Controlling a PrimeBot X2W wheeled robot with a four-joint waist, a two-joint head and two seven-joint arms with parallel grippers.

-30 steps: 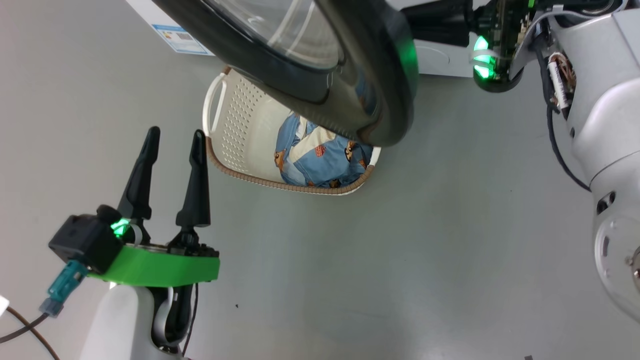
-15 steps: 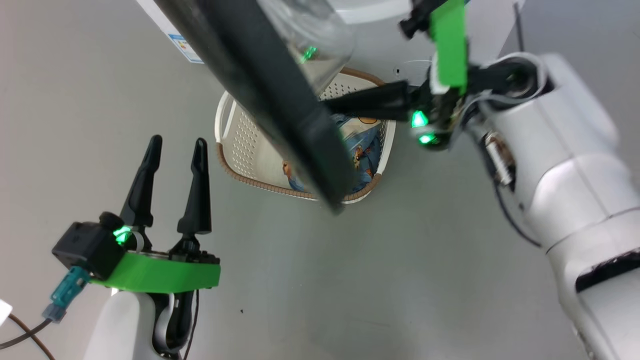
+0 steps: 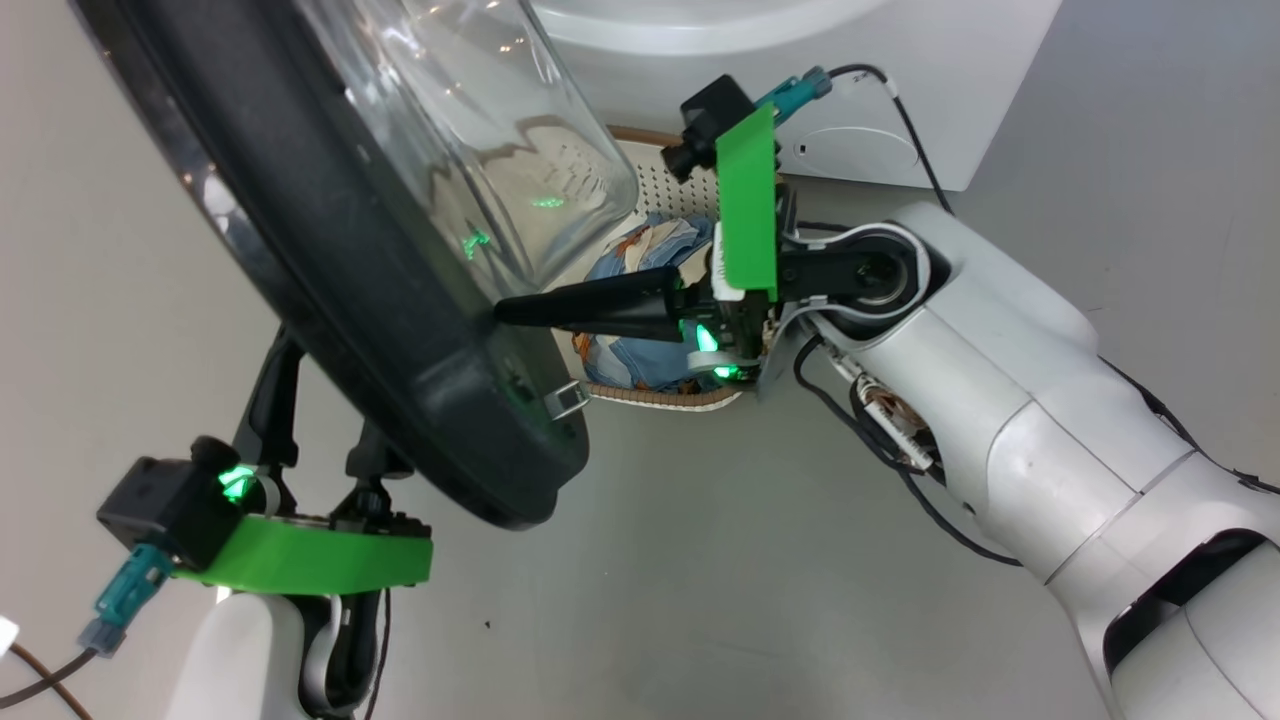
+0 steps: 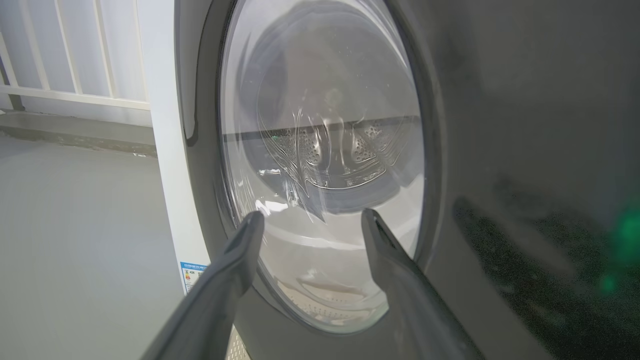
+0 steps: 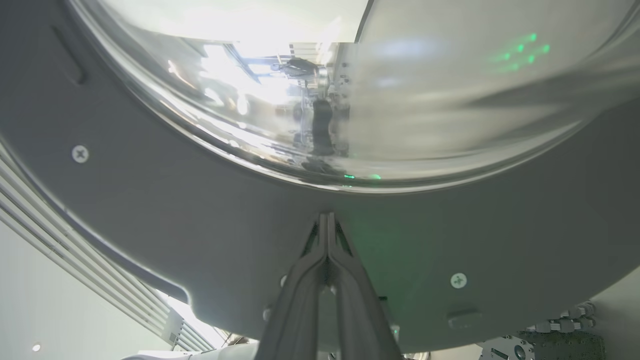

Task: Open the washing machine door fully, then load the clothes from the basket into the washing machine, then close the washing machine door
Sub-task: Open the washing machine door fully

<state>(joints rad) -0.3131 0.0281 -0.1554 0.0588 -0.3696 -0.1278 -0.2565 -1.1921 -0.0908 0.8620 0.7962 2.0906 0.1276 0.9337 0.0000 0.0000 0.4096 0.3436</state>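
Note:
The washing machine door (image 3: 400, 380), black-rimmed with a bulging glass bowl (image 3: 470, 130), stands swung out across the upper left of the head view. My right gripper (image 3: 502, 312) is shut, and its tips rest against the door's inner grey rim (image 5: 200, 235). In the right wrist view the right gripper (image 5: 327, 217) has its fingers pressed together. My left gripper (image 3: 320, 420) is open at the lower left, its tips hidden behind the door. The left gripper (image 4: 310, 220) faces the door's outer glass (image 4: 325, 150). The basket (image 3: 650, 395) holds the blue bear-print clothes (image 3: 625, 355) behind my right gripper.
The white washing machine (image 3: 950, 100) stands at the top of the head view, and its side carries a blue sticker (image 4: 192, 275). Grey floor (image 3: 700, 580) spreads below the basket. A white railing (image 4: 75, 95) runs along the far wall in the left wrist view.
The door has swung much further out to the left and now covers my left gripper's fingertips. My right arm has swept left and down with it. The head view has barely shifted.

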